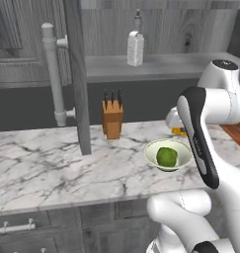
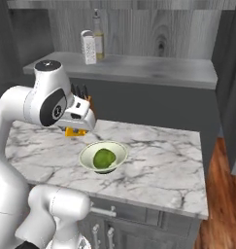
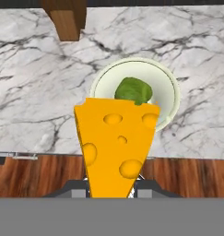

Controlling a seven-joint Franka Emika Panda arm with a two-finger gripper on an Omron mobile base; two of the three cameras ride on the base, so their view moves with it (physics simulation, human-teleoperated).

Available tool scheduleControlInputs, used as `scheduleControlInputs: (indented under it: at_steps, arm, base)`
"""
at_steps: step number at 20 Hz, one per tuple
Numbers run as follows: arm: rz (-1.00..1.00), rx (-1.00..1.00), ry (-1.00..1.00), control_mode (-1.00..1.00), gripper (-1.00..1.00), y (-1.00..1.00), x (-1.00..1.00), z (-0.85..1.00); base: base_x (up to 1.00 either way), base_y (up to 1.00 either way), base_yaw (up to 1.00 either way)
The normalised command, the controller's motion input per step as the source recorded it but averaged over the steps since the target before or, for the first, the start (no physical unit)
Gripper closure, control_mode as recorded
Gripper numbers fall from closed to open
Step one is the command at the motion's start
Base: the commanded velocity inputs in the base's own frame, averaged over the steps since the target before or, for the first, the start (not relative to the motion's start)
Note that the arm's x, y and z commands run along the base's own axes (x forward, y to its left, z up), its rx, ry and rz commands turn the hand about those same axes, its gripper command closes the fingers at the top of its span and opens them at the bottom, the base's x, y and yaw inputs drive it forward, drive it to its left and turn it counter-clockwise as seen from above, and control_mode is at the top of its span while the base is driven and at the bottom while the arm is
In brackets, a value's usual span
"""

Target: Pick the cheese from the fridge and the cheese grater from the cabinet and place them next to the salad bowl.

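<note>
The counter (image 1: 52, 168) was white marble with dark grey veins, set over grey wood drawers with pale bar pulls. Behind it ran a dark grey back wall, and above that a grey shelf (image 1: 156, 66) backed by grey wood-grain panelling. An open cabinet door (image 1: 78, 74) with a long light-grey handle (image 1: 53, 74) stood edge-on at the left of the left base view. To the right of the counter the floor (image 2: 219, 194) was reddish-brown wood.

The salad bowl (image 1: 153, 153), pale cream-green with a green leafy ball in it, sat on the marble near the front edge. A wooden knife block (image 1: 112, 118) stood well behind it, towards the wall. The cheese grater (image 1: 135, 48) stood upright on the shelf, just in front of a tall bottle (image 2: 97, 36).

The gripper (image 3: 111, 182) hung above the counter beside the bowl, its fingers pinching the cheese (image 3: 115, 143), a yellow-orange wedge with holes, held off the marble.
</note>
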Motion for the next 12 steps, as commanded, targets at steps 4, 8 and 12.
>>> scheduleControlInputs:
  at_steps: [4, 8, 12]
  arm:
    - [0.00, 0.00, 0.00, 1.00, 1.00, 0.00, 0.00, 0.00]
    - [0.00, 0.00, 0.00, 1.00, 1.00, 0.00, 0.00, 0.00]
    - [0.00, 0.00, 0.00, 1.00, 1.00, 0.00, 0.00, 0.00]
  base:
    - [0.56, -0.03, 0.10]
    - [0.55, 0.00, 0.04]
    - [0.49, 0.00, 0.03]
